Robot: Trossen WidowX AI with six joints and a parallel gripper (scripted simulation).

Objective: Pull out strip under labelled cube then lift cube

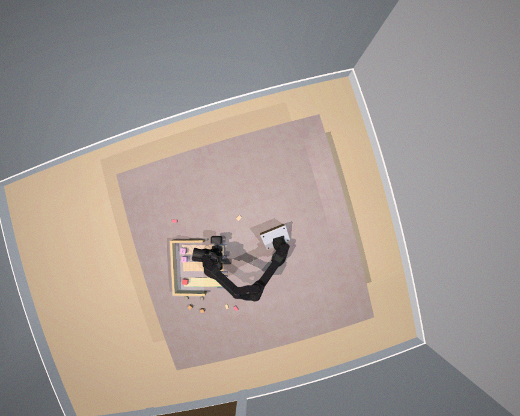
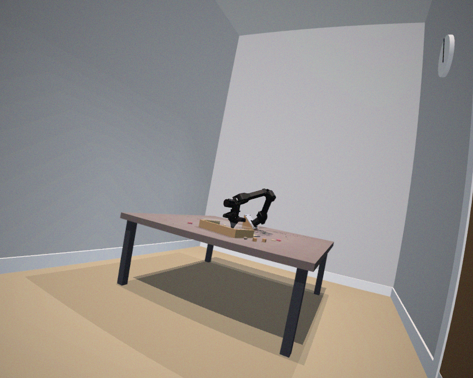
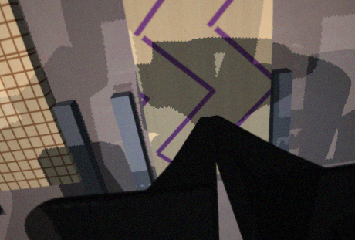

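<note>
The black two-finger gripper [image 1: 215, 256] [image 2: 233, 226] [image 3: 209, 126], closed and empty, wanted light contact on the cream, purple-zigzag strip [image 1: 195, 247] [image 3: 177, 15], then a straight rightward drag; small lilac marked cubes [image 1: 183, 250] sat left.
</note>
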